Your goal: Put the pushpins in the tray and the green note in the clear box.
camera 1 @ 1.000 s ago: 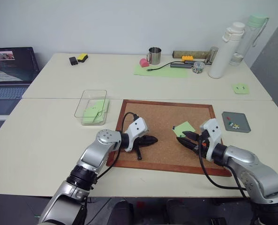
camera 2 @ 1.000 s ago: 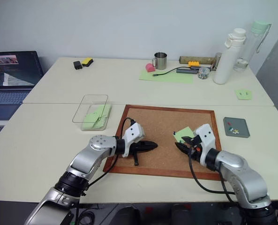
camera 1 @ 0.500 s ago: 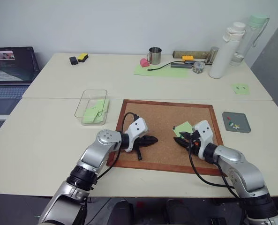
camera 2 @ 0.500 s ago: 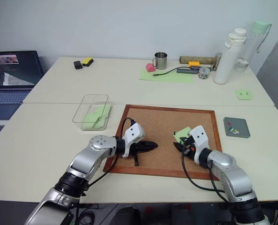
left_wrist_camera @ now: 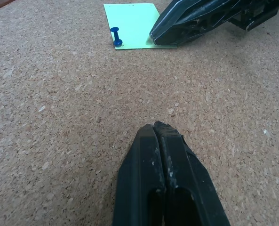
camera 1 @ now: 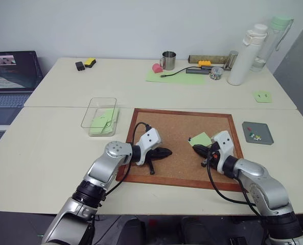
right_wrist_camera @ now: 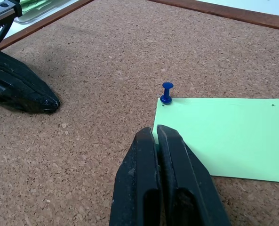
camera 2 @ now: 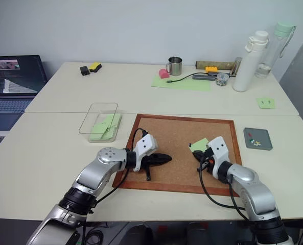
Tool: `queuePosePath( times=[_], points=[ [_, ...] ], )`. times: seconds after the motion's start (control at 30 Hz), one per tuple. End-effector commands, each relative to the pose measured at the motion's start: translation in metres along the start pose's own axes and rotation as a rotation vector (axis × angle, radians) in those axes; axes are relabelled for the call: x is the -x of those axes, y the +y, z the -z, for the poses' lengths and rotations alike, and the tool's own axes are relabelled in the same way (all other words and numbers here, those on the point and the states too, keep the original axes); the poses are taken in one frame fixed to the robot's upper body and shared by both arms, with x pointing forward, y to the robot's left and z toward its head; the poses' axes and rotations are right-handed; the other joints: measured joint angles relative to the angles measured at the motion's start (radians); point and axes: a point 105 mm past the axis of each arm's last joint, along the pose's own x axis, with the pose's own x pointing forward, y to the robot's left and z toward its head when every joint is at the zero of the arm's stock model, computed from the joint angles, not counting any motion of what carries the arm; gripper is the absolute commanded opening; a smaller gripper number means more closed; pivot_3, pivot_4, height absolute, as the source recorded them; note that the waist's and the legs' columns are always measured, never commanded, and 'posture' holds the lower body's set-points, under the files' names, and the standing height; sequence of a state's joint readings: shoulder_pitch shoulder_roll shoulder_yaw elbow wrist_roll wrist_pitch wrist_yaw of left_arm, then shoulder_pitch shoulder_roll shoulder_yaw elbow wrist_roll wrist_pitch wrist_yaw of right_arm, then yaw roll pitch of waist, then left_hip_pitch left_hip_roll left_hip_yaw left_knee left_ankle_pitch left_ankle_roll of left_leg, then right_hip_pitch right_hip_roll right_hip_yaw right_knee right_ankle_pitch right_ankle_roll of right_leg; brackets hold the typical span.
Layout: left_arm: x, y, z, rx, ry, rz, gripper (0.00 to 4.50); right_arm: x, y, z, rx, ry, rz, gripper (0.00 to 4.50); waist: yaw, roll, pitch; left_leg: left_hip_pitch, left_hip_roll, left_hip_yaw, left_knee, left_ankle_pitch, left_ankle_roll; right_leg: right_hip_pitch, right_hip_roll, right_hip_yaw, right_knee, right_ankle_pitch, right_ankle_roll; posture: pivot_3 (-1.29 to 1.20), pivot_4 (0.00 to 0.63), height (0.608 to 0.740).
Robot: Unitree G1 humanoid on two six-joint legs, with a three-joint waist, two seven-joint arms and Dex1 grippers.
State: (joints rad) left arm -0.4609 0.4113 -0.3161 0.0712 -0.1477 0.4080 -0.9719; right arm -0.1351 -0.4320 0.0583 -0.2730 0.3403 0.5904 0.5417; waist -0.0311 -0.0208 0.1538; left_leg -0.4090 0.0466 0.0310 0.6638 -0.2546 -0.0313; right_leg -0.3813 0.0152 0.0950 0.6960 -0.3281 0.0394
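Your right gripper [right_wrist_camera: 155, 134], fingers together, meets the green note [right_wrist_camera: 228, 136] beside 1 blue pushpin [right_wrist_camera: 166, 93]; your left gripper [left_wrist_camera: 156, 128] fingers together.

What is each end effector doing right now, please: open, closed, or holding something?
Left end effector: closed, empty, over the cork board.
Right end effector: closed at the green note's edge; grip cannot be told.

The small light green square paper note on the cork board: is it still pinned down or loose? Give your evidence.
Pinned. A blue pushpin stands upright in one corner of the green note, which lies flat on the cork board.
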Motion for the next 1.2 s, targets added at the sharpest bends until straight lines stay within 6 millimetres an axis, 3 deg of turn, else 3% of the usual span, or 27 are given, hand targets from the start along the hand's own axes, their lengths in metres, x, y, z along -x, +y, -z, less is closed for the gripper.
queuePosePath(
  times=[0.03,0.2,0.37,0.43,0.53,0.63,0.77,1.03,1.07,1.2],
  points=[
    [0.000,-0.009,0.021,0.042,0.074,0.026,0.00,0.010,0.006,-0.039,0.082,-0.125,-0.013,0.07,0.000,0.000,0.000,0.000,0.000,0.000,0.000,0.000,0.000,0.000,0.000,0.000,0.000,0.000,0.000,0.00,0.150,0.740],
    [0.000,-0.011,0.024,0.044,0.088,0.036,0.00,0.017,0.012,-0.049,0.076,-0.150,-0.026,0.07,0.000,0.000,0.000,0.000,0.000,0.000,0.000,0.000,0.000,0.000,0.000,0.000,0.000,0.000,0.000,0.00,0.150,0.740],
    [0.001,-0.011,0.024,0.044,0.093,0.038,0.00,0.026,0.001,-0.058,0.034,-0.188,0.024,0.07,0.000,0.000,0.000,0.000,0.000,0.000,0.000,0.000,0.000,0.000,0.000,0.000,0.000,0.000,0.000,0.00,0.150,0.740],
    [0.001,-0.012,0.024,0.043,0.093,0.040,0.00,0.033,-0.017,-0.062,0.004,-0.209,0.110,0.07,0.000,0.000,0.000,0.000,0.000,0.000,0.000,0.000,0.000,0.000,0.000,0.000,0.000,0.000,0.000,0.00,0.150,0.740],
    [0.002,-0.012,0.025,0.040,0.094,0.041,0.00,0.055,-0.074,-0.062,0.026,-0.202,0.408,0.07,0.000,0.000,0.000,0.000,0.000,0.000,0.000,0.000,0.000,0.000,0.000,0.000,0.000,0.000,0.000,0.00,0.150,0.740],
    [0.002,-0.012,0.025,0.037,0.094,0.043,0.00,0.076,-0.116,-0.056,0.027,-0.162,0.617,0.07,0.000,0.000,0.000,0.000,0.000,0.001,0.000,0.000,0.000,0.000,-0.001,0.001,0.000,0.000,0.000,0.00,0.150,0.740],
    [0.003,-0.012,0.025,0.034,0.094,0.047,0.00,0.093,-0.152,-0.054,-0.007,-0.146,0.744,0.07,-0.001,0.000,0.000,0.001,0.000,0.001,-0.001,0.000,0.000,0.000,-0.001,0.001,-0.001,0.000,0.000,0.00,0.150,0.740],
    [0.004,-0.011,0.024,0.024,0.092,0.044,0.00,0.089,-0.179,-0.036,-0.075,-0.086,0.738,0.07,-0.002,0.001,0.000,0.002,0.000,0.002,-0.001,0.000,0.000,0.001,0.000,0.002,-0.001,0.000,0.000,0.00,0.150,0.740],
    [0.005,-0.011,0.024,0.025,0.093,0.041,0.00,0.090,-0.181,-0.034,-0.085,-0.089,0.738,0.47,-0.002,0.001,0.000,0.002,0.000,0.002,-0.001,0.000,0.000,0.001,0.000,0.002,-0.001,0.000,0.000,0.00,0.150,0.740],
    [0.008,-0.011,0.026,0.029,0.097,0.032,0.00,0.091,-0.184,-0.031,-0.088,-0.089,0.739,1.19,-0.003,0.001,0.000,0.002,0.000,0.002,-0.002,0.000,0.000,0.001,0.000,0.003,-0.002,0.000,0.000,0.00,0.150,0.740]
  ],
)
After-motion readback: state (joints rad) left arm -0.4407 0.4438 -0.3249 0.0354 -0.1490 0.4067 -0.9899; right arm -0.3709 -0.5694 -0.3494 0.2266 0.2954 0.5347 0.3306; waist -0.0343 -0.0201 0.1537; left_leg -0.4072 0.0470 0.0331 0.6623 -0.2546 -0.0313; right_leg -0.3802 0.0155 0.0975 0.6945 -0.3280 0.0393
